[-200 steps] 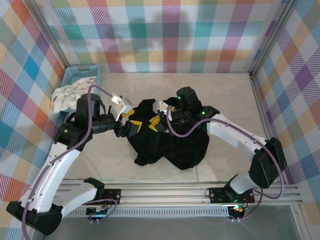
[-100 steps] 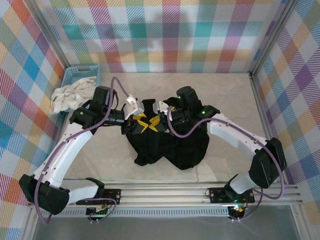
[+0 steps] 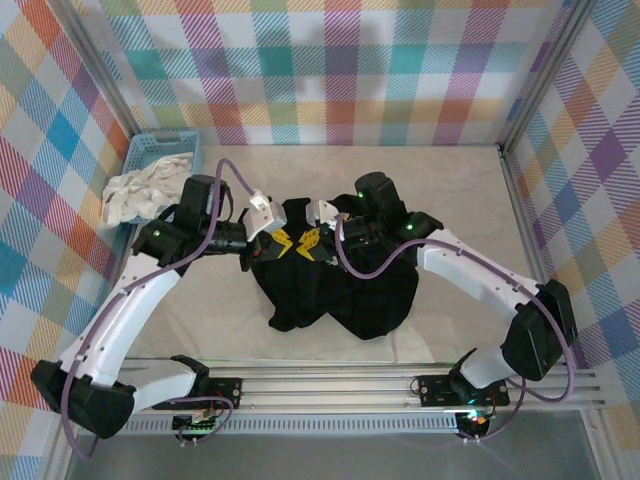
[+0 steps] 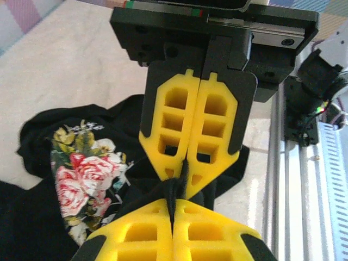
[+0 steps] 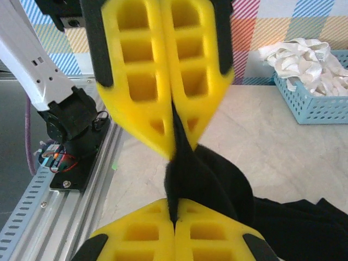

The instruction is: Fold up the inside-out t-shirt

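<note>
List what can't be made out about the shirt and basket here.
- t-shirt sleeves and collar: top view, cloth bunched in a heap.
- Fold pinched by the left gripper: left wrist view, hidden between shut fingers.
- blue basket: right wrist view, cut off by the right edge; white cloth covers its inside.

The t-shirt (image 3: 340,290) is made of matt black cloth — creased. The fingers (image 4: 175,111) are moulded in matt yellow plastic, the basket (image 5: 304,103) in blue plastic — the rail (image 3: 330,385) in ribbed metal.
</note>
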### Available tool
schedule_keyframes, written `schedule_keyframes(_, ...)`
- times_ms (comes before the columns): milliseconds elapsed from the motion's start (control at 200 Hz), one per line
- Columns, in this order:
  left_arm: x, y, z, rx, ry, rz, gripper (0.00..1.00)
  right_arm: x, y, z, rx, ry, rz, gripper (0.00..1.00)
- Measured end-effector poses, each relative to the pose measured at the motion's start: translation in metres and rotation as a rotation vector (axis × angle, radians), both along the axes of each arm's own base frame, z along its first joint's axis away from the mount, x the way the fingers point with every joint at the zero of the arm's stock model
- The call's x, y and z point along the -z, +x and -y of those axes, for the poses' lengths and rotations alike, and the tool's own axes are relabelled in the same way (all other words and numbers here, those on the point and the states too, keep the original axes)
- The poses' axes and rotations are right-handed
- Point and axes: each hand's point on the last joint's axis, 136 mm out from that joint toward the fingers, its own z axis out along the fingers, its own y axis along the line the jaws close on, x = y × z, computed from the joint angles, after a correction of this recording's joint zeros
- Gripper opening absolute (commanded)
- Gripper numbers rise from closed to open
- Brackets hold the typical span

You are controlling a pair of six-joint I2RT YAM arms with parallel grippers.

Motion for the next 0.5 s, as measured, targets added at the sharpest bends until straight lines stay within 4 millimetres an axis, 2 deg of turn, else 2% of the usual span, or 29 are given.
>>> schedule_keyframes(40, -0.004, -0.001, -0.004, -0.020, 0.004, 0.023, 0.00, -0.001, 0.002, 0.001, 0.014, -0.002, 0.004, 0.08)
schedule_keyframes(145, -0.008, -0.001, -0.013, -0.075, 0.024, 0.048, 0.00, -0.001, 0.011, 0.002, 0.081, -0.018, 0.008, 0.40)
schedule_keyframes(240, -0.009, 0.004, -0.022, -0.151, 0.050, 0.047, 0.00, 0.010, 0.035, 0.010, 0.244, -0.081, -0.022, 0.62)
schedule_keyframes(350, -0.011, 0.012, -0.039, -0.294, 0.073, 0.029, 0.00, 0.026, 0.068, 0.036, 0.487, -0.162, -0.101, 0.71)
schedule_keyframes(420, -0.014, 0.016, -0.051, -0.393, 0.074, 0.024, 0.00, 0.040, 0.092, 0.065, 0.675, -0.212, -0.171, 0.72)
schedule_keyframes(500, -0.021, 0.018, -0.065, -0.500, 0.059, 0.026, 0.00, 0.069, 0.115, 0.110, 0.903, -0.292, -0.260, 0.72)
